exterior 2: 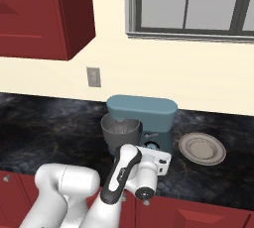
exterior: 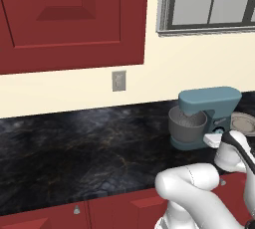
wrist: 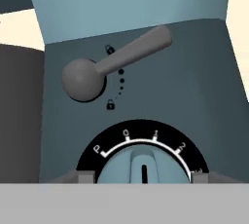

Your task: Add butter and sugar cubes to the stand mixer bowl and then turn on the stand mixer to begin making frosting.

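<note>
1. We see the stand mixer [exterior 2: 144, 123] standing on the dark bench [exterior: 74, 143] beneath the window, with the stand mixer bowl [exterior 2: 119, 134] seated under its head. A flat grey plate [exterior 2: 202, 148] lies on the bench just beside the mixer's base, on the side away from the bowl.

2. Our gripper [wrist: 141, 181] points straight at the mixer's column, very near it. In the hand view the two tips [wrist: 85, 177] stand apart at either side of the dial [wrist: 143, 167], flanking it; whether they touch it we cannot tell.

3. The relation that matters: the dial lies dead ahead, centred between the tips, its dark pointer mark running up toward the numbered scale, between the 0 and the 1.

4. Above the dial sits the grey head-lock lever [wrist: 114, 62], its long axis slanting up and away from its round knob. It lies off the gripper's line, so we judge it need not be disturbed.

5. We judge the coming move to be a close-and-twist on the dial, toward the higher numbers.

6. From the right base view we cannot make out any butter or sugar inside the bowl.
</note>
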Motion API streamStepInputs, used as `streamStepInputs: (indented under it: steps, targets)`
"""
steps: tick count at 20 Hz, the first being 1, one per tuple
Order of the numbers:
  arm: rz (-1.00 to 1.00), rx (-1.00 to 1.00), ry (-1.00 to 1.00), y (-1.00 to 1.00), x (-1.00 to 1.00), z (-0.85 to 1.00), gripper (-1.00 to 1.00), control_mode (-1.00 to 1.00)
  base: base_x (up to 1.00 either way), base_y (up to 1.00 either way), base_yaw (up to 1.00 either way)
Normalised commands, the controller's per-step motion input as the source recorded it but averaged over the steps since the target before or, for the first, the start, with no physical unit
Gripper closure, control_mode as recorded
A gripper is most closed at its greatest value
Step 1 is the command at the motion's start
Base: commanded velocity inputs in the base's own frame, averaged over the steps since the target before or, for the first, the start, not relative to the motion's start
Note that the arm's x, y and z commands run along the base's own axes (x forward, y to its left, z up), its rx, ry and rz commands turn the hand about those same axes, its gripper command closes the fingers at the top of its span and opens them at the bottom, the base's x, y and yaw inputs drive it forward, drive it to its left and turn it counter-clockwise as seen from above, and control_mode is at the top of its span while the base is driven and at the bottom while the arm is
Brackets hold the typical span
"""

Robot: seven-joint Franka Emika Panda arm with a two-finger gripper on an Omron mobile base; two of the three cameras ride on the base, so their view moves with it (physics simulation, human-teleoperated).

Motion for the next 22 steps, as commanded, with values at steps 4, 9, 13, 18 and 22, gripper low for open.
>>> streamStepInputs:
  steps: [4,9,13,18,22]
  targets:
    - [-0.03,0.32,0.00,0.00,0.00,0.33,1.00,-1.00,0.00,0.00,0.00]
    - [-0.03,0.32,0.01,0.00,0.00,0.30,1.00,-1.00,0.00,0.00,0.00]
    - [-0.02,0.32,0.02,0.00,0.00,0.25,1.00,-1.00,0.00,0.00,0.00]
    - [-0.02,0.32,0.03,0.00,0.00,0.27,1.00,-1.00,0.00,0.00,0.00]
    - [-0.02,0.32,0.04,0.00,0.00,0.24,1.00,-1.00,0.00,0.00,0.00]
